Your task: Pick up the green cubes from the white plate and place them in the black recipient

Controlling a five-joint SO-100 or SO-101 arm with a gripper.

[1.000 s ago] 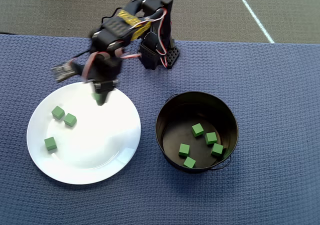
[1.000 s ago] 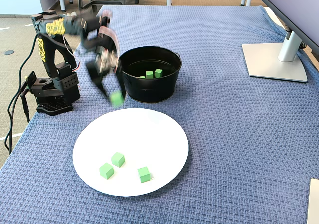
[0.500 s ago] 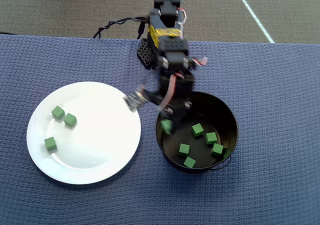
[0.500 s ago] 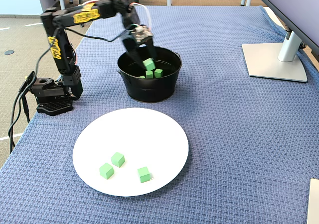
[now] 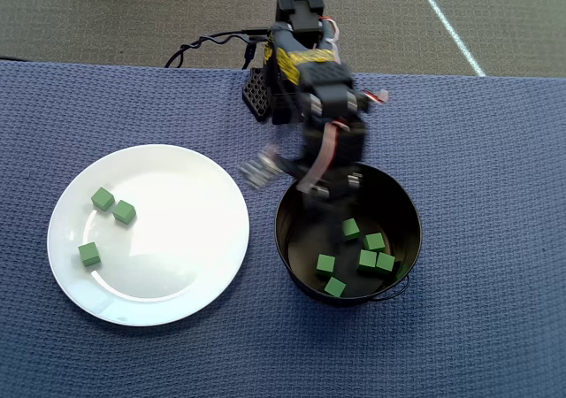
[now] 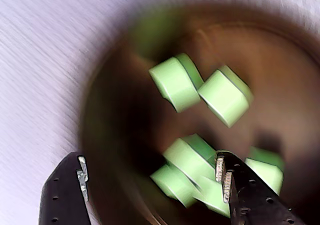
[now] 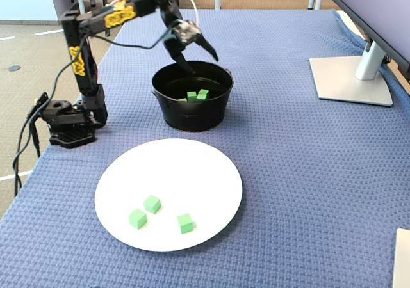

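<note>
Three green cubes (image 7: 152,203) are left on the white plate (image 7: 205,166), the nearest thing in the fixed view. In the overhead view they sit at about nine o'clock on the plate, two close together and one a little apart. Behind the plate stands the black recipient (image 7: 192,112). Six cubes seem to lie on its bottom in the overhead view, most around four o'clock. So I think the job is more than half done. Farthest back, the pincer (image 7: 197,57) hangs over the pot's far rim with its fingers spread wide and nothing between them. The blue tabletop (image 7: 307,173) carries it all.
</note>
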